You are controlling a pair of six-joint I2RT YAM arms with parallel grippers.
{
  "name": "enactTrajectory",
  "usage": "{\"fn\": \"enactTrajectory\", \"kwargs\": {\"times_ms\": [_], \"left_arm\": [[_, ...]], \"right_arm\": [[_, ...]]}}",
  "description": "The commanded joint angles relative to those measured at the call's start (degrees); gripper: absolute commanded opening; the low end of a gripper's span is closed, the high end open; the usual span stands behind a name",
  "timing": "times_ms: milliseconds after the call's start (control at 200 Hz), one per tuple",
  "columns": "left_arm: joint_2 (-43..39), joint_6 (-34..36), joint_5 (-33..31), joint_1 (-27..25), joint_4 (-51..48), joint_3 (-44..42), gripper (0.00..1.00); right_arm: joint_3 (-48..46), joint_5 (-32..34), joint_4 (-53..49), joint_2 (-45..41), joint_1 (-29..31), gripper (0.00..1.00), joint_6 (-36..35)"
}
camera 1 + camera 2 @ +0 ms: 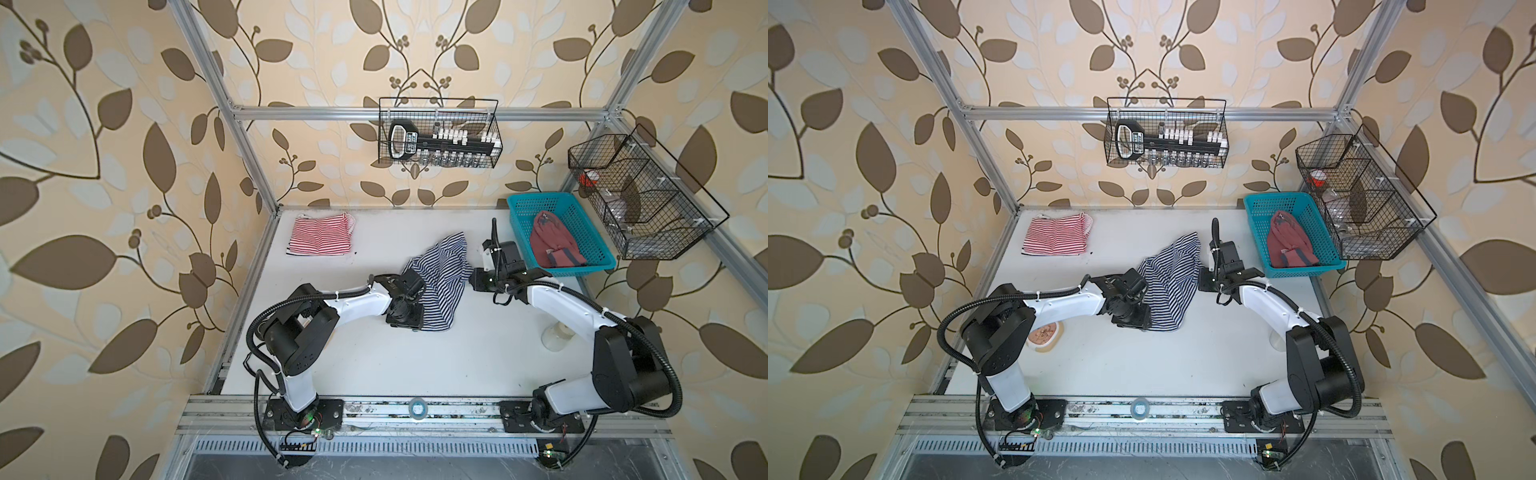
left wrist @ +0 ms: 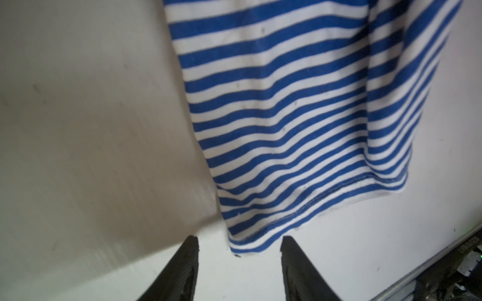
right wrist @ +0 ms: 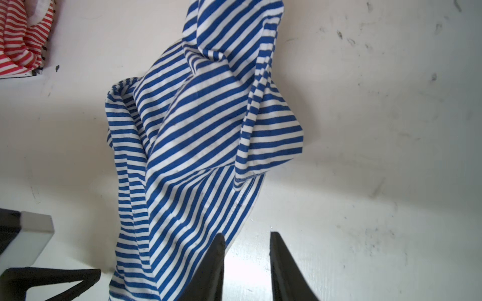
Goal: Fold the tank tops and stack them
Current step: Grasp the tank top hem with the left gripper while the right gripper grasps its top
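Note:
The navy-white striped tank top [image 1: 436, 274] [image 1: 1169, 282] lies crumpled mid-table. Its hem corner [image 2: 242, 245] sits just ahead of my left gripper [image 2: 239, 241], whose jaws stand open around it without touching. My right gripper [image 3: 246, 235] is open with a narrow gap at the top's right edge [image 3: 198, 156]; only table shows between its fingers. In both top views the left gripper [image 1: 405, 326] is at the near hem and the right gripper [image 1: 477, 279] beside the cloth. A folded red-white striped tank top [image 1: 320, 235] lies back left. A dusty red tank top [image 1: 552, 245] sits in the teal basket [image 1: 536, 196].
A wire basket [image 1: 438, 133] with small items hangs on the back wall. Another wire basket [image 1: 640, 195] hangs on the right frame. A tape roll [image 1: 417, 406] lies on the front rail. A round beige object [image 1: 1046, 334] lies under the left arm, a translucent cup [image 1: 555, 336] under the right.

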Motion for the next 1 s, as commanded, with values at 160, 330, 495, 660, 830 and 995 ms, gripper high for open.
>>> {"fn": "enactTrajectory", "kwargs": {"times_ms": [160,330,495,660,830,995], "left_arm": [[2.1,-1.1,0.9,-0.2,-0.9,3.0,0.48],[3.1,-1.2,1.1,-0.2,-1.2,3.5,0.44],[4.1,-1.3,1.7,-0.3,-1.4,3.6,0.39],[4.4,-1.2,1.8,-0.2,-1.8,3.6,0.33],[4.6,-1.0,1.9,-0.2,-2.2,3.9,0.26],[4.4,-0.7,1.7,-0.2,-2.7,4.2,0.19]], "right_arm": [[1.7,-4.3,4.1,6.9,0.1,0.32,0.8],[3.3,-4.7,5.2,9.0,0.1,0.34,1.0],[5.1,-4.9,5.7,11.6,0.0,0.36,1.0],[7.1,-4.3,5.7,14.3,0.0,0.37,0.7],[8.9,-2.2,4.4,16.0,0.1,0.35,0.4],[9.4,-0.1,3.3,16.5,0.0,0.26,0.1]]}}
